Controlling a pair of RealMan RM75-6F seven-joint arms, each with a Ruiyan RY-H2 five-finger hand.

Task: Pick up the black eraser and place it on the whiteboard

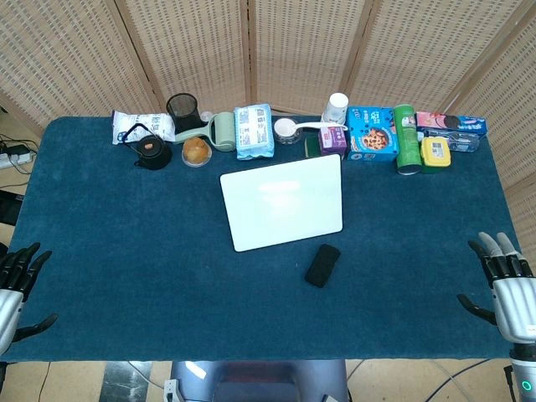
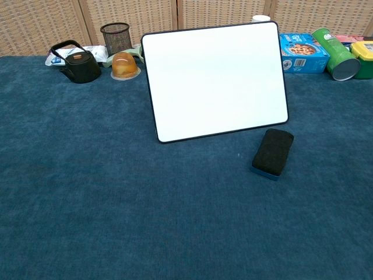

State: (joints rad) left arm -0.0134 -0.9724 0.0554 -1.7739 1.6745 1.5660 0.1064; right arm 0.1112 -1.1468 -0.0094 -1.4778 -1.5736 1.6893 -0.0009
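Head overhead; chest low, nearer whiteboard (image 2: 214, 79).

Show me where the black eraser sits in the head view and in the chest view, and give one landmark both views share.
Head view: the black eraser lies on the blue cloth just below the whiteboard's lower right corner, right of centre.
Chest view: the eraser lies right of centre, just below the whiteboard's lower right corner, apart from it.
Shared landmark: the whiteboard, with the black kettle far to its left.
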